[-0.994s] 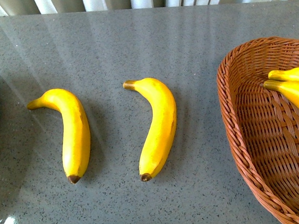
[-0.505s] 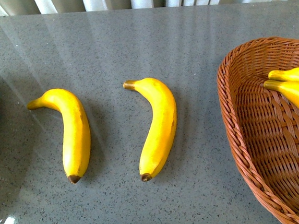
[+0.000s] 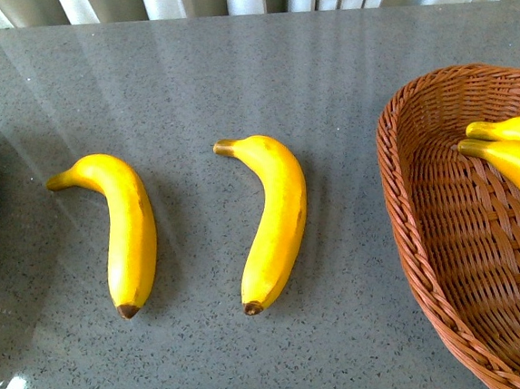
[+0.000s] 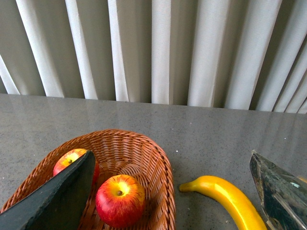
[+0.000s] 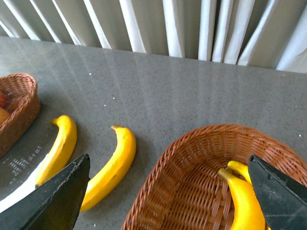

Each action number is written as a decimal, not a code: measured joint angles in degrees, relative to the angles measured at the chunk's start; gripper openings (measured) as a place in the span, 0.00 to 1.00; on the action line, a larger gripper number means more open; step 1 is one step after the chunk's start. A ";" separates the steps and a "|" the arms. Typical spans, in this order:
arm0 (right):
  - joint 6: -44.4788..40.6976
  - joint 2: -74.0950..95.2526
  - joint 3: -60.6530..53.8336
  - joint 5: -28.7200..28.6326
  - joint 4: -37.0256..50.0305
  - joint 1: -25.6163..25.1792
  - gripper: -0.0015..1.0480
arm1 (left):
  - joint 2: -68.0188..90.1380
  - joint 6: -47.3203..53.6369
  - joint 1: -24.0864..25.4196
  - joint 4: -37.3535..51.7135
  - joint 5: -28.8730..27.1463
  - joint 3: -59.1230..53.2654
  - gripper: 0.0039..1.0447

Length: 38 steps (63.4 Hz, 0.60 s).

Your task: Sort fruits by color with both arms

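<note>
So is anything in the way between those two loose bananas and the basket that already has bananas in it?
Mostly no. Bare grey tabletop lies between the middle banana and the right basket. The left banana has the middle banana in its straight path.

Nothing legible anywhere; the only script-like mark is a patch of pale dotted rows (image 5: 23, 165) on the grey tabletop (image 5: 158, 91), at about eight o'clock from the left banana (image 5: 57, 148); too faint and blurred to read.
</note>
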 joint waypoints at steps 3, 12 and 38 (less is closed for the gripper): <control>1.11 4.07 1.55 1.75 1.84 1.77 0.91 | 0.00 0.00 0.00 0.00 0.02 0.00 0.91; 6.23 16.02 7.98 5.68 5.62 5.40 0.91 | 0.00 0.00 0.00 0.00 0.00 0.00 0.91; 17.27 58.03 38.42 3.23 -4.79 18.03 0.91 | 0.00 0.00 0.00 0.00 0.00 0.00 0.91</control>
